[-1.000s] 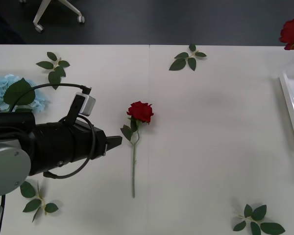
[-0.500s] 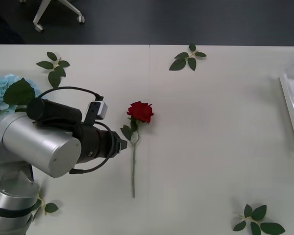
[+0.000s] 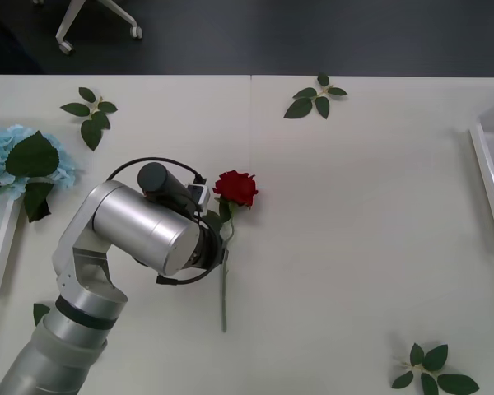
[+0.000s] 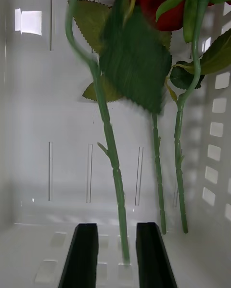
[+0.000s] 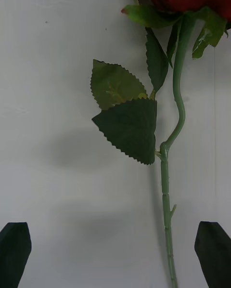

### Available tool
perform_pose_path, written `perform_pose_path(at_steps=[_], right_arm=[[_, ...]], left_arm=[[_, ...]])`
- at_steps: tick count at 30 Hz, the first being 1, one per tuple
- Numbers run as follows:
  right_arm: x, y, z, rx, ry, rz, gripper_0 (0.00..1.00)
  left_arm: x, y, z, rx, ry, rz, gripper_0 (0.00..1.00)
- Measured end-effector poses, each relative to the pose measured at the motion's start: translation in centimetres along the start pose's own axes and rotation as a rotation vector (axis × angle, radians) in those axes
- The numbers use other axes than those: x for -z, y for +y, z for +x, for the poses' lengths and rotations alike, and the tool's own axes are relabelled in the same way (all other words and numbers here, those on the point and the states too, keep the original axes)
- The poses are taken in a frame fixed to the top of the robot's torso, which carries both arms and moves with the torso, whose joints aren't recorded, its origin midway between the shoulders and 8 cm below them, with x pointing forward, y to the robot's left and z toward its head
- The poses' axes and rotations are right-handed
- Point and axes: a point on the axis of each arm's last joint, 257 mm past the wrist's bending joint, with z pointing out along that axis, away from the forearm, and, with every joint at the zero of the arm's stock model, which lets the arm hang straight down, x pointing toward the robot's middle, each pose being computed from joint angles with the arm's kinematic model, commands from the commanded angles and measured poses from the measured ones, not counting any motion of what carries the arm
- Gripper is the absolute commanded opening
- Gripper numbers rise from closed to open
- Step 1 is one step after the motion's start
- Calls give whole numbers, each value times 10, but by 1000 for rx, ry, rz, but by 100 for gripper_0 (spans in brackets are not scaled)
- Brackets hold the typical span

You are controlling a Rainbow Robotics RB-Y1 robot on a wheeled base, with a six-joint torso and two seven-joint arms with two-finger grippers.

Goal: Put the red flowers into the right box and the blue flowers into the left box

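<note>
On the worktop (image 3: pixel 354 206), one red flower (image 3: pixel 235 188) lies between wide-spread left gripper (image 5: pixel 115 242) fingers; right gripper (image 4: pixel 117 254) narrowly clasps another stem (image 4: pixel 108 138) over two in the right box (image 4: pixel 29 124).

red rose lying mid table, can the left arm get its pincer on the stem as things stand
Probably yes. The left pincer is open, its fingers at either side of the red rose stem, which lies bare on the table. Nothing lies between them; only the rose's own leaves sit nearby, farther up the stem.

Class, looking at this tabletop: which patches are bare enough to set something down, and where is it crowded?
Bare: the wide stretch between the red rose and the right box. Crowded: around the left gripper, open over the rose's stem, and the blue flowers.
</note>
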Motion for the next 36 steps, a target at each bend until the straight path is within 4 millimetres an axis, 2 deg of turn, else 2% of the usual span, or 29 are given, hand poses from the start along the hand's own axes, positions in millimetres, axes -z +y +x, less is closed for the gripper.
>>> perform_pose_path(at_steps=[4,12,16,19,21,28,33,36], right_arm=[[0,9,-5,-25,-18,-34,82],[1,17,-13,-50,-46,-67,87],[0,31,-23,-50,-69,-106,88],[5,50,-29,-32,-63,-165,89],[12,59,-41,-24,-85,-196,89],[51,104,-104,120,-191,-287,90],[67,153,-135,229,-244,-355,90],[77,195,-151,282,-285,-428,90]], left_arm=[[-9,-2,-3,-9,28,-12,100],[-23,-14,-7,-25,62,-20,100],[-31,-20,-4,-28,76,-37,100],[-36,-20,-4,-25,81,-48,100],[-37,-21,-3,-24,81,-56,100],[-43,-36,0,-19,90,-37,100],[-49,-35,7,-16,116,-43,100],[-50,-34,4,-20,116,-50,100]])
